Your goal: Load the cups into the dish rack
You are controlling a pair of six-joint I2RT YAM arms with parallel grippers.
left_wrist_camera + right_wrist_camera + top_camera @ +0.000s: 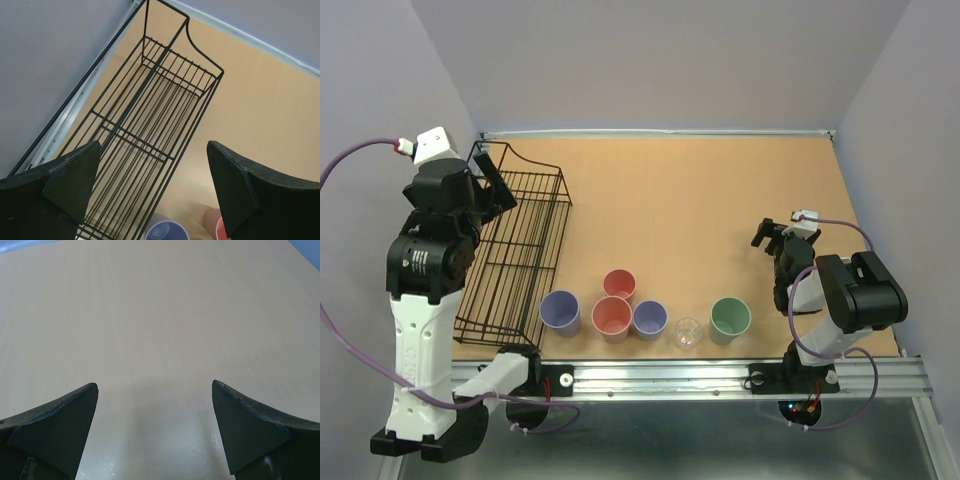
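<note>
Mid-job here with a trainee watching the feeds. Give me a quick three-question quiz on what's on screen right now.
1. How many cups stand on the table, outside the dish rack?
2. True or false: the left tool holds a cup.
3. Which cup is nearest the right tool? A) the mint green cup B) the clear cup C) a salmon cup

Key: 1. Six; the rack holds none. 2. False; it hangs open above the rack. 3. A.
</note>
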